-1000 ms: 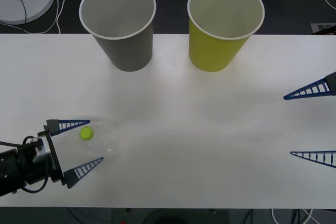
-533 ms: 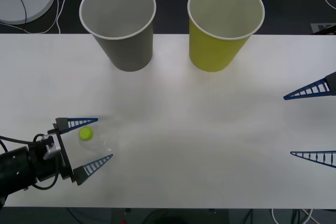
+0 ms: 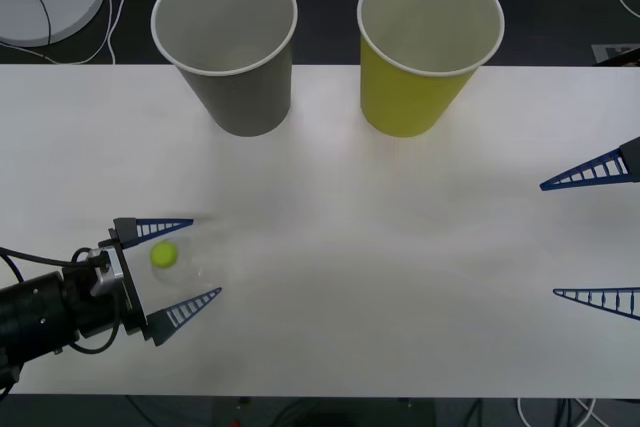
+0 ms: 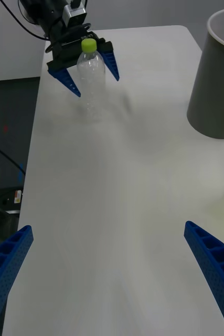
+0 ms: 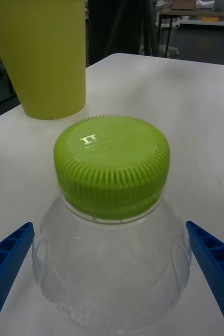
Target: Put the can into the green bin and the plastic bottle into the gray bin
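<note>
Your left gripper is spread wide, one finger on each side of the plastic bottle, not touching it. The bottle stands straight up near the table's front-left corner. Your right gripper waits far off, spread too. Farther back, the gray bin and the green bin look empty.

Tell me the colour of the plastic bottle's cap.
Lime green, with a ribbed edge, on the plastic bottle; the cap shows best in the left wrist view.
</note>
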You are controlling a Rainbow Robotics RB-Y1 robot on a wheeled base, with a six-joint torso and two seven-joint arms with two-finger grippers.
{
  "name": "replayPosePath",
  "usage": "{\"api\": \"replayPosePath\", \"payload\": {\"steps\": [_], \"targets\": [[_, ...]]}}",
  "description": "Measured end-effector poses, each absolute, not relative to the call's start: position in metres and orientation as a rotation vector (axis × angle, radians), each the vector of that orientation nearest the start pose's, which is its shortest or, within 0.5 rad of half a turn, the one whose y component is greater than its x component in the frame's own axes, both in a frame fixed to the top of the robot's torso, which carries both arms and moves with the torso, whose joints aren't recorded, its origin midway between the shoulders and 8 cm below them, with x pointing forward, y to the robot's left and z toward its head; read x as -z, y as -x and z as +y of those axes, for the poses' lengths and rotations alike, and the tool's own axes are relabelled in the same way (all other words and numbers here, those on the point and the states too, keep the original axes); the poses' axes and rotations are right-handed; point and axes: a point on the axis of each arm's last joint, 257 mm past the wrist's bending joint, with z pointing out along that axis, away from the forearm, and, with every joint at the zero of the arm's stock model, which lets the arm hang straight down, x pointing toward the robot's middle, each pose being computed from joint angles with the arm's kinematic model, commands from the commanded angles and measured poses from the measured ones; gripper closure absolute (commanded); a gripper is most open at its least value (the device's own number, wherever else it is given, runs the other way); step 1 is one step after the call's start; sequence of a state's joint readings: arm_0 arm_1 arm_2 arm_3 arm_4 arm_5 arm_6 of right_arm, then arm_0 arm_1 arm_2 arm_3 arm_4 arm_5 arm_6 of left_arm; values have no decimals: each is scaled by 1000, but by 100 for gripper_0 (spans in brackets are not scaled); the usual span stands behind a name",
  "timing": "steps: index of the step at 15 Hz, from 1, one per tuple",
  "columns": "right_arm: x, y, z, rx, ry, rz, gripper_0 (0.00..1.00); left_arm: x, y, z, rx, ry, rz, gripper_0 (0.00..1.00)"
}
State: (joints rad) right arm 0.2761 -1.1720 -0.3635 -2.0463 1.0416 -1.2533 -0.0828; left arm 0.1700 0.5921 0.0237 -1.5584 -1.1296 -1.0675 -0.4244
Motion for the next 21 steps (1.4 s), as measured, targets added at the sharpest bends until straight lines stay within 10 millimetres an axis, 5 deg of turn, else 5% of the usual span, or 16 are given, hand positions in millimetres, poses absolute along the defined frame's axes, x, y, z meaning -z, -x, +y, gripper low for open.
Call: {"api": "replayPosePath", "payload": {"steps": [6,7,8,21], "targets": [[107,-305,-251,-437,1623,1463,0,266,-368,196,475,-1130,1396,0],[107,-305,-251,-437,1623,1463,0,266,-369,194,477,-1126,1394,15],[107,-305,-251,-437,1623,1463,0,266,-368,193,479,-1124,1392,100],[107,-305,-251,-437,1623,1463,0,265,-369,192,476,-1125,1392,100]]}}
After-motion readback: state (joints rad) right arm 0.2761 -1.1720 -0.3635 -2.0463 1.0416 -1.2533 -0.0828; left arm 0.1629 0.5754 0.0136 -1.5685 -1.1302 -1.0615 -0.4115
